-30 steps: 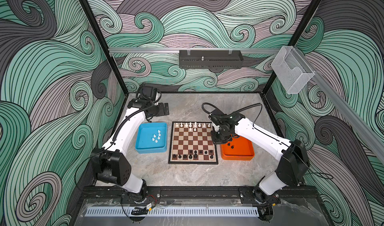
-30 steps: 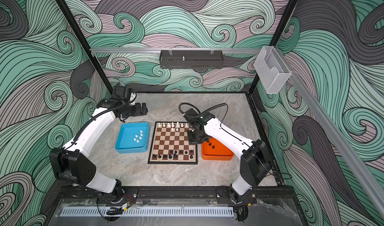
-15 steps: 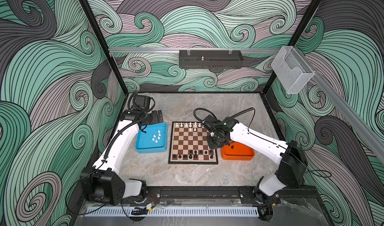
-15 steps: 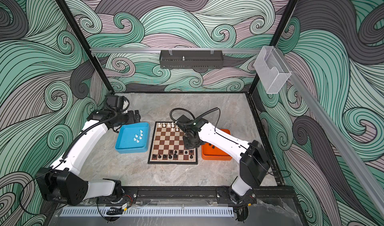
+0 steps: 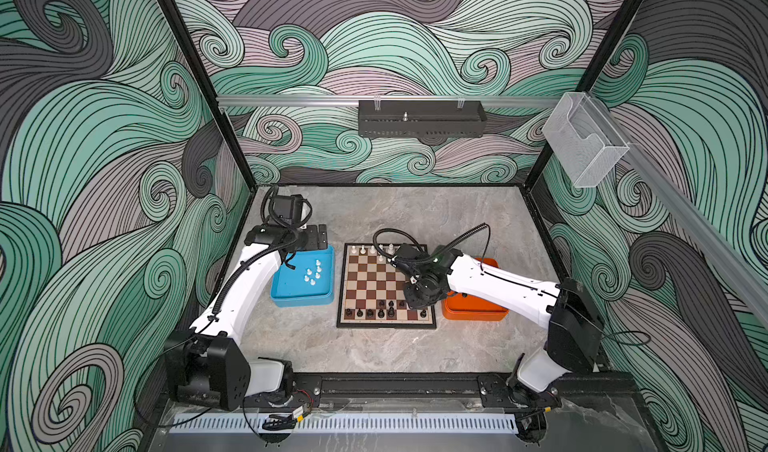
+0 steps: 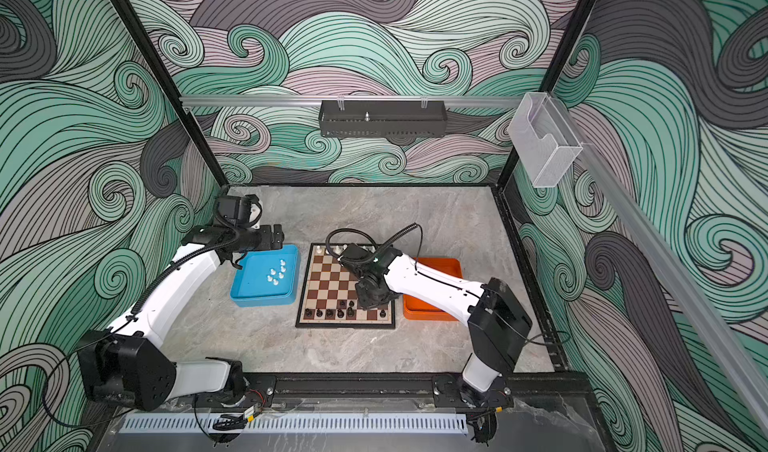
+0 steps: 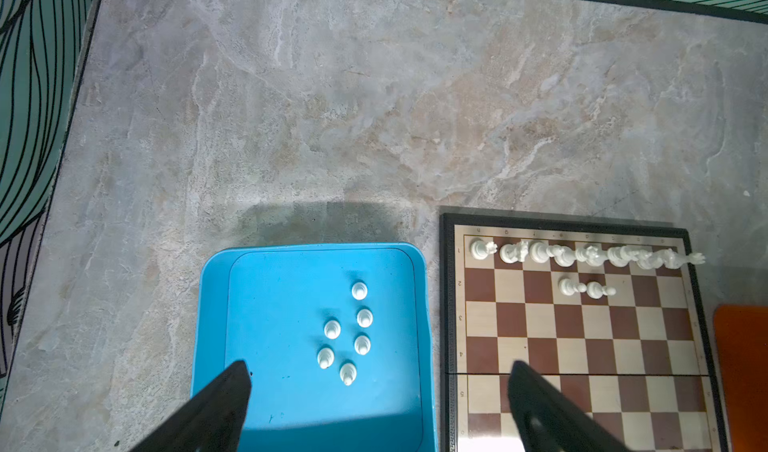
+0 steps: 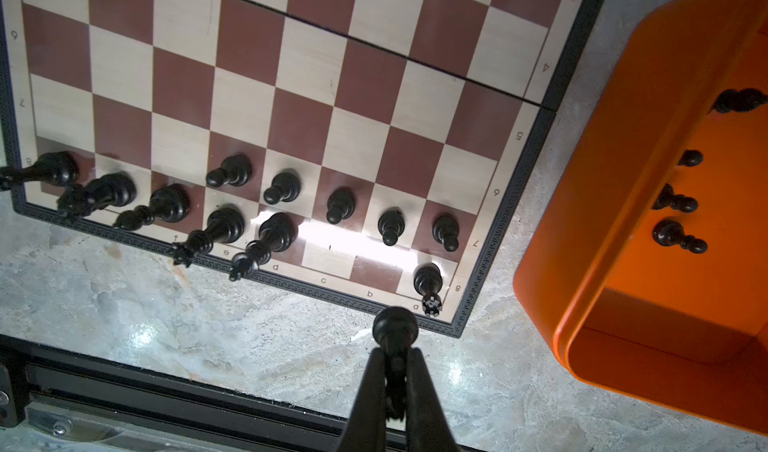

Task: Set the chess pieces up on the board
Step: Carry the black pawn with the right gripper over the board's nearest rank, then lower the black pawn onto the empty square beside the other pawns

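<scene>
Chess pieces (image 8: 282,188) — black rows on the board (image 8: 311,67) just ahead of the right pincer (image 8: 392,352), which pinches a black piece (image 8: 395,325); left pincer (image 7: 376,387) gapes wide — white pawns (image 7: 332,329) in a blue tray (image 7: 270,304) just before it.

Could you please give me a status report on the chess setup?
Left claw open above blue plastic tray, six small white plastic pawns inside. Right claw shut on small black plastic chess piece, over brown-and-cream checked board. Nothing blocking.
</scene>
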